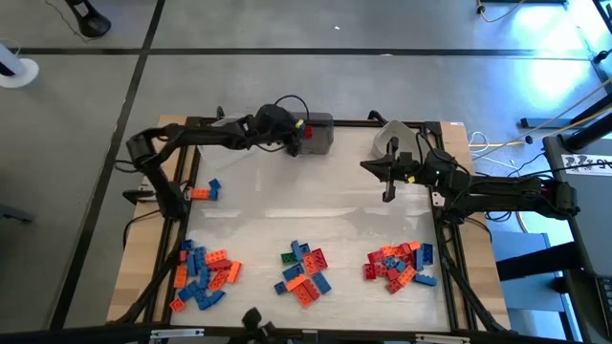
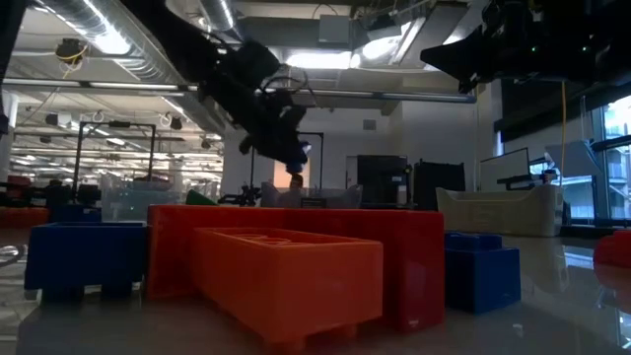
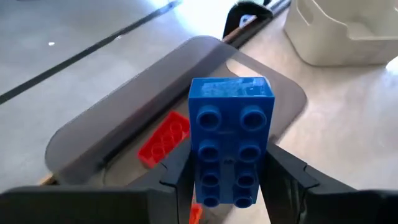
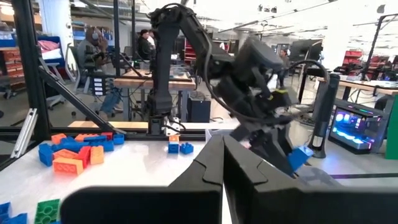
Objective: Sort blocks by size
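Two dark jointed arms, black looping cables, each claw with flat matte-black fingers

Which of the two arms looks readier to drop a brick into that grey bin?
The left. Its gripper holds a blue brick right above the grey bin, where a red brick already lies. The right gripper is shut and empty, off to the side near the white bin.

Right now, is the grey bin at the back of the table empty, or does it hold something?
Not empty. The left wrist view shows a red brick lying inside the grey bin, beyond the blue brick in the left gripper.
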Available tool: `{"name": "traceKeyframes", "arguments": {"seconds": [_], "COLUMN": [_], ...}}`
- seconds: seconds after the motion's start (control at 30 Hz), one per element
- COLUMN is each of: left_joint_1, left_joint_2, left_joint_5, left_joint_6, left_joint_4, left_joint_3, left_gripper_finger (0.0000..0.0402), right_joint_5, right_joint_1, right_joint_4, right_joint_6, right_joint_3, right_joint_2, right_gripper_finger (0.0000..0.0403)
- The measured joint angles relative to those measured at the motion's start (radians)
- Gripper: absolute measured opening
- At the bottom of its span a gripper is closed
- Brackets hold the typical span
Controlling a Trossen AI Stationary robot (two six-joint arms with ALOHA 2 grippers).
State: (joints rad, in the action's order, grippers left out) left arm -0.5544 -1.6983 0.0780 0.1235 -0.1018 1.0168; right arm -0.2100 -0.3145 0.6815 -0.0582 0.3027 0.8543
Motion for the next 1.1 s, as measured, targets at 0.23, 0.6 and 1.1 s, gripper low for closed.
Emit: {"name": "traceKeyframes", "arguments": {"seconds": [0.23, 0.6, 1.1], "left_joint_1": [-0.045, -0.062, 0.082], "left_joint_2": [-0.055, -0.056, 0.306], "left_joint_5": [0.0, -0.001, -0.033], "left_joint_6": [0.029, 0.045, 0.027], "left_joint_4": [-0.071, -0.065, 0.482], "left_joint_3": [0.0, 0.0, 0.001], "left_gripper_finger": [0.0144, 0.0208, 0.0237], "right_joint_5": [0.0, 0.0, 0.0], "right_joint_1": [0.0, 0.0, 0.0], "right_joint_4": [-0.002, -0.002, -0.002], "right_joint_6": [0.0, -0.001, 0.0], "right_joint_3": [0.0, 0.0, 0.0], "right_joint_2": [0.0, 0.0, 0.0], "right_gripper_finger": [0.0005, 0.0005, 0.0005]}}
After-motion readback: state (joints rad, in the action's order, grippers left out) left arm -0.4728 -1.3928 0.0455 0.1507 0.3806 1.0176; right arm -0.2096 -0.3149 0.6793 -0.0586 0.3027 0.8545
